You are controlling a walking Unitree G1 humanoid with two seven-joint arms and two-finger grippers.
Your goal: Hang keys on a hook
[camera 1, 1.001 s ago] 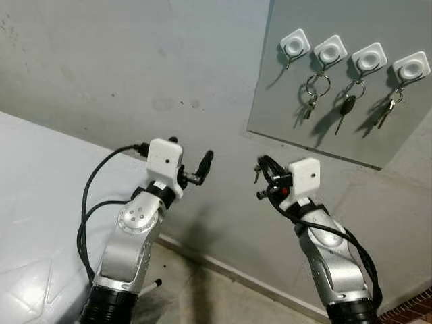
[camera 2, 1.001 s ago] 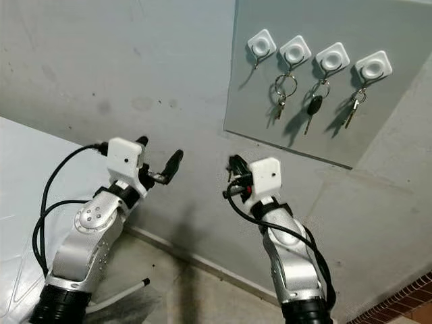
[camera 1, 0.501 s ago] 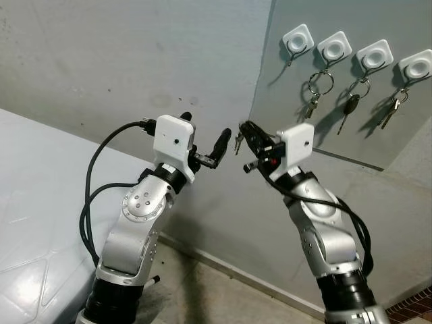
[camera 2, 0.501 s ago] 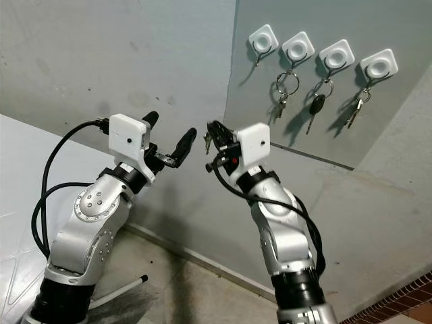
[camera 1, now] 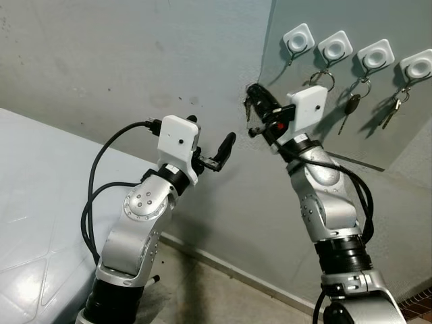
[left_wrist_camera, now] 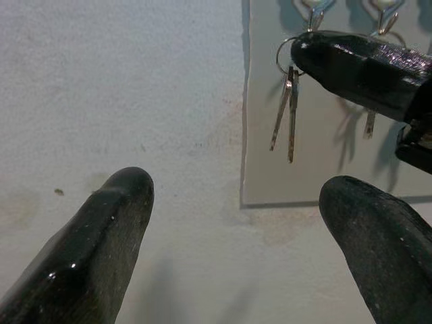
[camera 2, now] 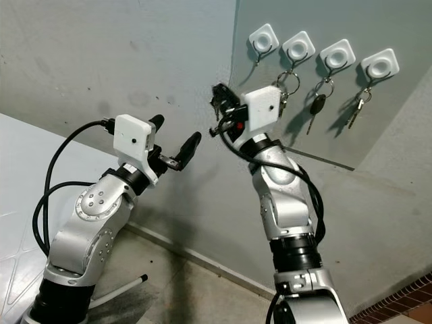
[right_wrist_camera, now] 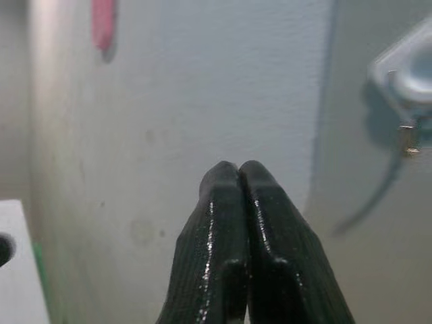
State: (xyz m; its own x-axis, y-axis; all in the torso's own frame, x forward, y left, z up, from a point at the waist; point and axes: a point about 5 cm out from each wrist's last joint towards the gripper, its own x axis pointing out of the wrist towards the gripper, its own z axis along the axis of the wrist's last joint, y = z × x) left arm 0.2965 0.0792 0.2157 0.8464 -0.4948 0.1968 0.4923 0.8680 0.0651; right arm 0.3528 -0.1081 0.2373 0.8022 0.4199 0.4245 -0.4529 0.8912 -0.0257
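Observation:
My right gripper (camera 1: 255, 94) is raised near the left edge of the grey board (camera 1: 351, 135), shut on a small bunch of keys (camera 1: 247, 106). In the left wrist view the key ring (left_wrist_camera: 286, 54) sits at a black fingertip (left_wrist_camera: 351, 61), with two keys (left_wrist_camera: 287, 111) dangling below. Four white hooks are on the board. The leftmost hook (camera 1: 297, 39) is bare, up and right of the held keys. The other three carry keys (camera 1: 349, 104). My left gripper (camera 1: 210, 133) is open and holds nothing, lower and to the left of the right one.
A plain grey wall (camera 1: 135, 61) runs behind both arms. A white surface (camera 1: 34, 202) lies at the left, with floor (camera 1: 202, 297) below the wall and brick (camera 1: 418, 307) at the bottom right. A pink mark (right_wrist_camera: 102, 23) is on the wall in the right wrist view.
My right arm has risen and swung toward the board, carrying the keys up close under the leftmost hook. The left arm rose a little and stays open.

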